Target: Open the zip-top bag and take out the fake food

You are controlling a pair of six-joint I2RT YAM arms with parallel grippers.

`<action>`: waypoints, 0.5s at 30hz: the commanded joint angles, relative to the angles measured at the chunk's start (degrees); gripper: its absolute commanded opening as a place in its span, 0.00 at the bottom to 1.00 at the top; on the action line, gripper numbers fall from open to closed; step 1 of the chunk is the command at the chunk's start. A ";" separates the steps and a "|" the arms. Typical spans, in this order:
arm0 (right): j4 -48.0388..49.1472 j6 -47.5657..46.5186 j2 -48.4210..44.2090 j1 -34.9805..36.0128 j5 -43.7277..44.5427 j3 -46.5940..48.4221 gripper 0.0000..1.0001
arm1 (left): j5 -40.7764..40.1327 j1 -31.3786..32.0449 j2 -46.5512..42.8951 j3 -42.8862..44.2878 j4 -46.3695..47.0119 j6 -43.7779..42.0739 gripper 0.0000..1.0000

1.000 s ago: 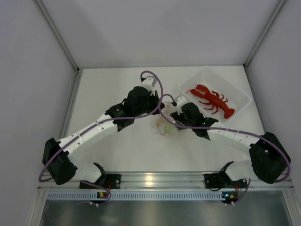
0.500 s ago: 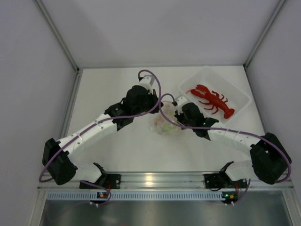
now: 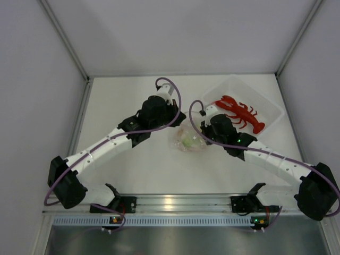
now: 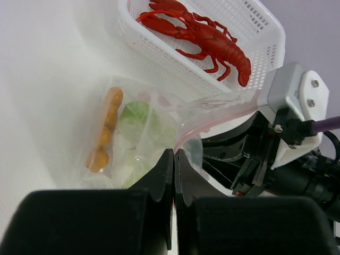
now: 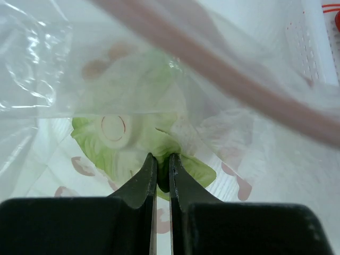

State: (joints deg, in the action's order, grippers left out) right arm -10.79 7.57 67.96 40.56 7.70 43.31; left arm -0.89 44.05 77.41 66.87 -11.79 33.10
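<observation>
The zip-top bag (image 3: pixel 187 139) lies mid-table between both arms, clear with a pink-red zip strip (image 4: pixel 212 119). My left gripper (image 4: pixel 174 153) is shut on the bag's zip edge and holds that side up. My right gripper (image 5: pixel 160 158) reaches inside the open mouth and is shut on the white-and-green leafy piece (image 5: pixel 133 133). An orange ridged piece (image 4: pixel 106 127) lies in the bag's far side. The red lobster (image 3: pixel 239 112) rests outside the bag, in the white tray (image 3: pixel 255 94).
The white perforated tray (image 4: pixel 257 24) stands at the back right, just beyond the bag. White walls enclose the table on three sides. The right arm's wrist and cable (image 4: pixel 292 101) sit close beside my left fingers.
My right gripper has shut on the leafy piece inside the bag, and the right arm has stretched out, its elbow swinging right. The left gripper keeps its hold on the zip edge.
</observation>
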 commanded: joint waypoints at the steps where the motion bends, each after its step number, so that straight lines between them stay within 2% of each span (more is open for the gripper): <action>1: -2.91 2.18 -2.66 2.59 3.01 6.25 0.00 | -2.18 1.03 -1.20 0.19 3.97 -0.40 0.00; 7: -7.04 5.16 -0.73 6.46 8.46 13.54 0.00 | -7.46 8.75 -2.43 -0.25 6.60 -6.20 0.00; 11: -10.30 9.47 2.87 6.55 11.71 17.06 0.00 | -9.47 11.48 -4.36 -2.18 10.29 -7.70 0.00; 15: -13.02 11.76 2.44 6.73 11.98 18.83 0.00 | -13.51 12.46 -5.07 -2.80 10.12 -8.41 0.00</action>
State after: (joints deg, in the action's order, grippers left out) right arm -21.56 15.73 70.94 46.37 16.71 58.19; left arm -9.98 55.96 74.76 64.90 -6.00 26.81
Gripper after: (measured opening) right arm 0.049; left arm 0.019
